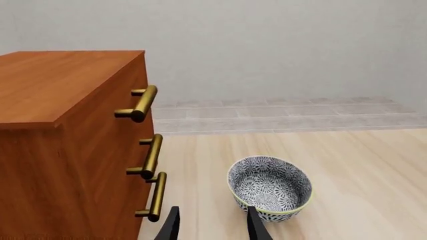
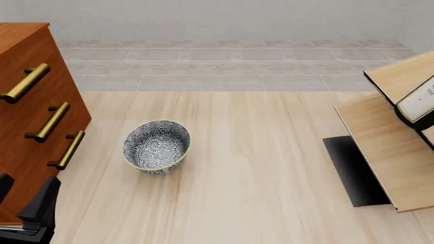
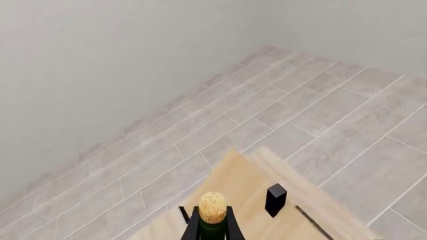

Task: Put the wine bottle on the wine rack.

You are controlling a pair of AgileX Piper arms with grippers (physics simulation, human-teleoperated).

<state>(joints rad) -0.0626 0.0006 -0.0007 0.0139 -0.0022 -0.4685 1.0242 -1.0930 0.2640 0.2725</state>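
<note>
The wine bottle shows at the right edge of the front view: its white label and a dark green body, lying tilted between the slanted pale-wood panels of the wine rack. In the right wrist view its tan cork and green neck stand between my right gripper's fingers, which close on the neck above the rack's pale wood. The right gripper itself is outside the front view. My left gripper is open and empty, low beside the cabinet; it also shows in the front view.
A reddish-brown drawer cabinet with brass handles stands at the left. A blue-and-white patterned bowl sits on the table just right of it, close ahead of my left gripper. The rack's flat black base lies on the table.
</note>
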